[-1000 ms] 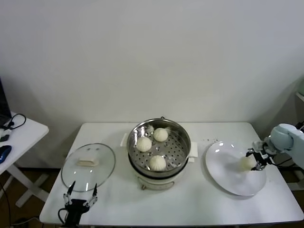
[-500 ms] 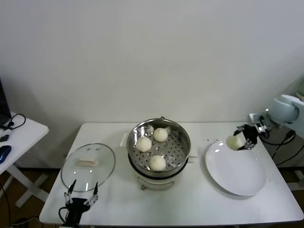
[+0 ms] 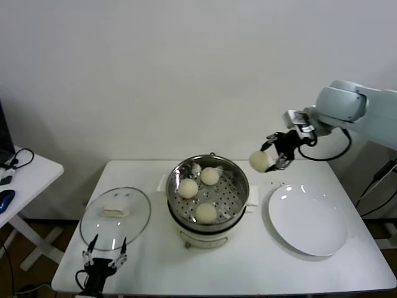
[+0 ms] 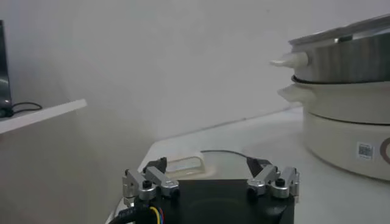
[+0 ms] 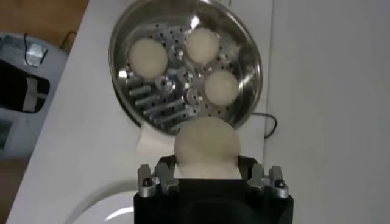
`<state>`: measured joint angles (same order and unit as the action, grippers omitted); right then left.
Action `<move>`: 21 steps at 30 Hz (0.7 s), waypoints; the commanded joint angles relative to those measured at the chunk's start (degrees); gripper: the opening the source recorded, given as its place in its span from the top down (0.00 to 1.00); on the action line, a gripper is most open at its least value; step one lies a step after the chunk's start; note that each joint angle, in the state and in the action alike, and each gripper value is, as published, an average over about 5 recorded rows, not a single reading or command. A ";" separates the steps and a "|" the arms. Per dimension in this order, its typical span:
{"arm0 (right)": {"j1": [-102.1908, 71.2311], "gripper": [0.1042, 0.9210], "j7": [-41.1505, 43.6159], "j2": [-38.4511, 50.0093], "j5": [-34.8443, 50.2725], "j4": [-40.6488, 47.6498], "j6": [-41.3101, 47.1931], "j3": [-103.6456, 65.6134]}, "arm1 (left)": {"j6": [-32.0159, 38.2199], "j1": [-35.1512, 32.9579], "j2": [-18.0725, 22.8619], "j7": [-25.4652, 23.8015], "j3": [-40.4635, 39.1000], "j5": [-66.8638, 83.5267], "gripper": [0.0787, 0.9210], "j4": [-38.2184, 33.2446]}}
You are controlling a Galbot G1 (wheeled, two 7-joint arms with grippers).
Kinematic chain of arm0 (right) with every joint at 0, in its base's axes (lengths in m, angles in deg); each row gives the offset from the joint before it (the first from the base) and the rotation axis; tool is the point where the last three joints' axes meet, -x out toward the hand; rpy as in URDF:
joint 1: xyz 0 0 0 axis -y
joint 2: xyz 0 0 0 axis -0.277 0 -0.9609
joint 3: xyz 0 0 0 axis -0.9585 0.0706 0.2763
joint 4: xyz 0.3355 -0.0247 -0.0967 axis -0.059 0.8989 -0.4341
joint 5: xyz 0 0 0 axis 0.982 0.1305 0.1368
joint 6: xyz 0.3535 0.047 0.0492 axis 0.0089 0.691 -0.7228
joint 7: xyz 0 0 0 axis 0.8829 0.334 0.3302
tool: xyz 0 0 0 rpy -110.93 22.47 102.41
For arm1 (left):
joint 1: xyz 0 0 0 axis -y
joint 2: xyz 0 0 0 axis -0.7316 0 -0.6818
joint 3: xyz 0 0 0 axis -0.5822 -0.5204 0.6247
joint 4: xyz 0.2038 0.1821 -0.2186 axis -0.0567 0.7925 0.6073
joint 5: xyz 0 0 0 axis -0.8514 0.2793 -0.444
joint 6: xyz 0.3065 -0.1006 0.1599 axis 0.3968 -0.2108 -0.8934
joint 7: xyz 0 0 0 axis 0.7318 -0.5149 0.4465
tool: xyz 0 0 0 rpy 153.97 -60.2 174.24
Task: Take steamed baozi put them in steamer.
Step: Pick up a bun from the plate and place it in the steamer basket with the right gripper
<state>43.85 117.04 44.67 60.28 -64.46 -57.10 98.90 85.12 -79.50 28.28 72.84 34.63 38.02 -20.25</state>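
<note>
My right gripper point(image 3: 273, 155) is shut on a cream-white steamed baozi point(image 3: 258, 161), holding it in the air just right of the steamer point(image 3: 231, 190) and above the table. In the right wrist view the held baozi point(image 5: 207, 145) sits between the fingers point(image 5: 164, 165), with the steamer's perforated tray point(image 5: 159, 97) beyond it. Three baozi point(image 3: 188, 187) point(image 3: 209, 176) point(image 3: 206, 213) lie in the tray. My left gripper point(image 3: 105, 256) hangs open and empty at the table's front left edge, near the glass lid.
A white plate point(image 3: 308, 218) lies bare to the right of the steamer. A round glass lid point(image 3: 115, 217) with a white handle lies to its left. A small side table point(image 3: 25, 177) with cables stands at far left. A wall is close behind.
My right gripper has lifted the baozi off the plate and carried it up and left, towards the steamer. The left arm has not moved.
</note>
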 commanded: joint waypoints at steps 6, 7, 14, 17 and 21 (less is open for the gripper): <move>-8.06 0.30 -7.47 -10.68 0.40 -1.69 6.90 -0.41 | -0.04 0.15 0.12 -0.12 0.21 0.14 0.12 0.24; -8.61 0.30 -7.76 -11.16 0.41 -1.39 7.26 -0.63 | -0.03 0.14 0.14 -0.12 0.23 0.14 0.12 0.24; -11.70 0.30 -9.22 -13.63 -0.74 0.92 8.90 -1.08 | -0.05 0.34 0.21 -0.20 0.26 0.14 0.12 0.54; -12.57 0.30 -9.60 -14.09 -1.28 1.47 9.44 -0.73 | -0.07 0.45 0.18 -0.26 0.25 0.14 0.12 0.68; -13.85 0.30 -10.18 -14.53 -1.95 1.63 10.08 -0.76 | -0.12 0.63 0.14 -0.31 0.26 0.16 0.12 0.78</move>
<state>33.71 108.77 32.83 59.47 -63.79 -49.08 98.30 85.06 -78.98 28.45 72.58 34.89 38.14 -19.65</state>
